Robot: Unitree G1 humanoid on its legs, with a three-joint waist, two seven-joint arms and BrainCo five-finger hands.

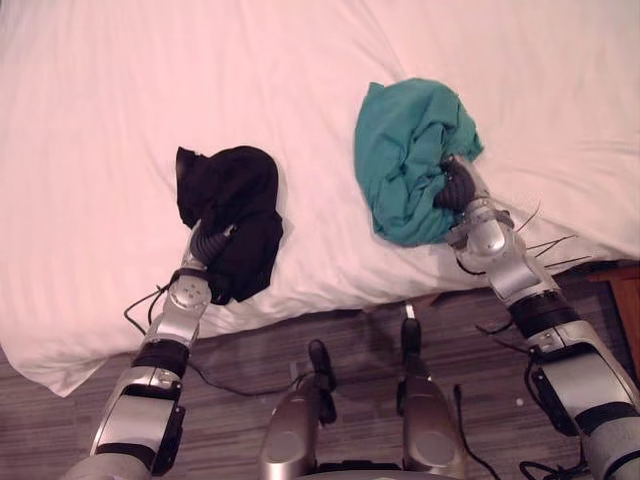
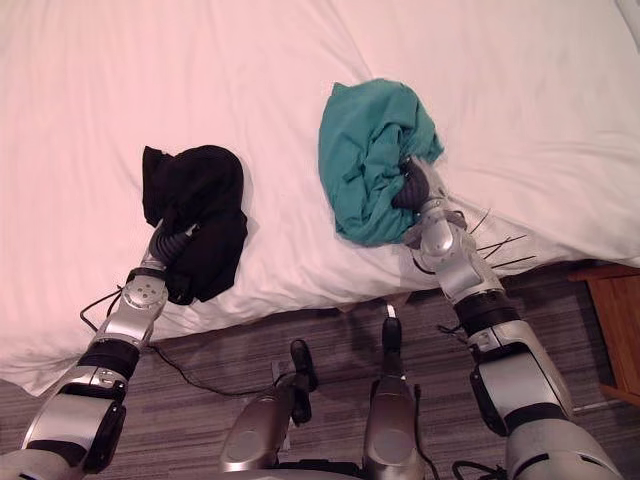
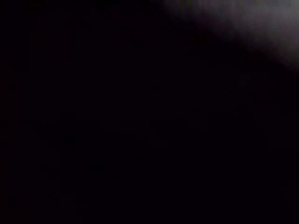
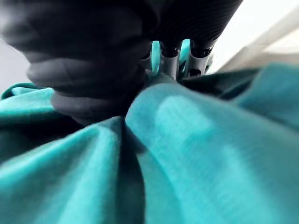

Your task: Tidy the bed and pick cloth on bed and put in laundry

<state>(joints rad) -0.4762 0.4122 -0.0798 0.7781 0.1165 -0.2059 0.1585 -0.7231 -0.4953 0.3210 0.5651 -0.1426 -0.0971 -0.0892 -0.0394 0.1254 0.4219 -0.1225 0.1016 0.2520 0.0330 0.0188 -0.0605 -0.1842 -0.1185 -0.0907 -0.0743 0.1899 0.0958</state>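
Left eye view: a bed point(image 1: 300, 70) under a white sheet, with two crumpled garments lying near its front edge, well apart from each other. The black cloth point(image 1: 240, 195) lay toward the robot's left, its lower end draped at the mattress edge. The left hand point(image 1: 206, 241) was pushed into this cloth from below, only its dark ribbed cover exposed; whether it was clenched on the fabric or released could not be told. The teal cloth point(image 1: 400, 150) lay toward the robot's right in a bunched heap. The right hand point(image 1: 458, 188) was buried in the heap's near side. In the right wrist view, teal folds pressed against the hand's cover; its grasp likewise could not be told.
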